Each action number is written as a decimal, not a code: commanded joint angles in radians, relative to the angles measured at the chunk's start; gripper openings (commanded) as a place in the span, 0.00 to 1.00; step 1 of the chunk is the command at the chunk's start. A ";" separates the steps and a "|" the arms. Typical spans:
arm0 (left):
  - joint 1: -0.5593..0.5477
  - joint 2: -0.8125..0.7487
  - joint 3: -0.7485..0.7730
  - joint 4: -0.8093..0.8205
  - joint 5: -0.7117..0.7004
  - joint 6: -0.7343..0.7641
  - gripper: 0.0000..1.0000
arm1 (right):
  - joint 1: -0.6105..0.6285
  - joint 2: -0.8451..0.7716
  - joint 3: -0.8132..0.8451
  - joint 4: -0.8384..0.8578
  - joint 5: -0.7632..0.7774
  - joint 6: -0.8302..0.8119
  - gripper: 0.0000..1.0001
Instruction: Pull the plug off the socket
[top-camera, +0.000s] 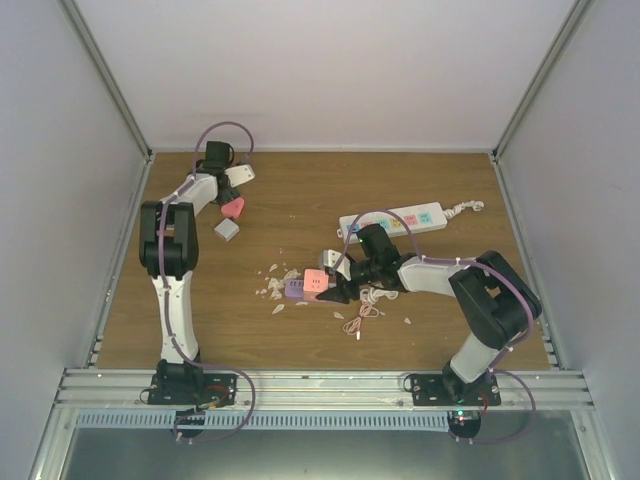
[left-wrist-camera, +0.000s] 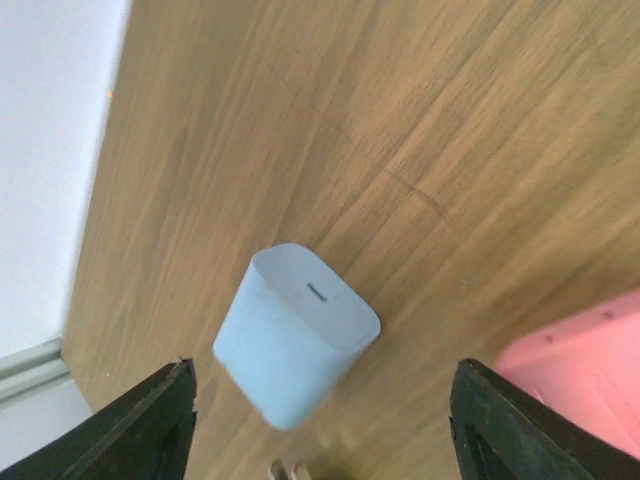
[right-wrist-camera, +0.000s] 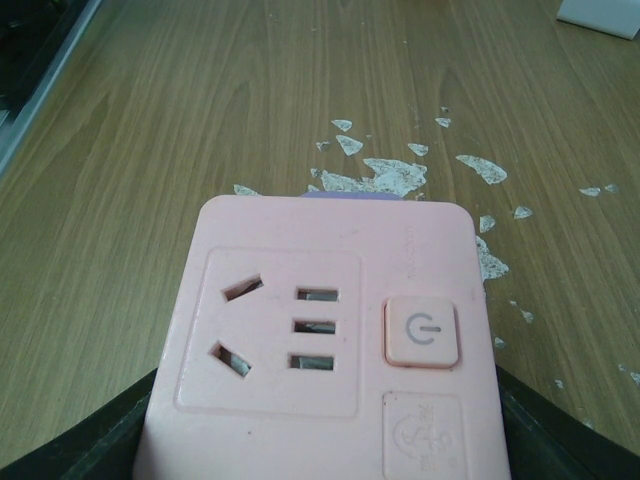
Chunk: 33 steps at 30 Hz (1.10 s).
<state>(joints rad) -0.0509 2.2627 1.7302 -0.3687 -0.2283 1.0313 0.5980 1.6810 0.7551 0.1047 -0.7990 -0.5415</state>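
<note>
Socket (right-wrist-camera: 320, 340) is pink, plug (left-wrist-camera: 295, 335) pale blue, flakes (right-wrist-camera: 390, 175) wht, table (right-wrist-camera: 150, 120) brn wood-grain.

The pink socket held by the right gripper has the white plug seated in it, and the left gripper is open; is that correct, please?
Not quite: the pink socket in the right gripper has empty holes, as the right wrist view shows. The white plug lies on the table, below the open left gripper.

The pink socket (right-wrist-camera: 320, 350) is cut off at its near end in the right wrist view; the purple block (right-wrist-camera: 350, 195) behind it is almost wholly hidden.
</note>
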 joint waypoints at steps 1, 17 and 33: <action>-0.004 -0.130 -0.032 -0.039 0.081 -0.051 0.74 | -0.020 -0.028 0.019 -0.007 0.022 -0.006 0.61; -0.010 -0.579 -0.346 -0.197 0.647 -0.081 0.99 | -0.028 -0.100 0.042 -0.073 0.041 -0.057 0.98; -0.209 -0.814 -0.764 -0.179 1.171 0.028 0.99 | -0.073 -0.205 -0.021 -0.307 0.063 -0.196 0.87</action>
<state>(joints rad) -0.2024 1.4616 1.0275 -0.6216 0.8215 1.0588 0.5316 1.4857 0.7620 -0.1722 -0.7403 -0.7132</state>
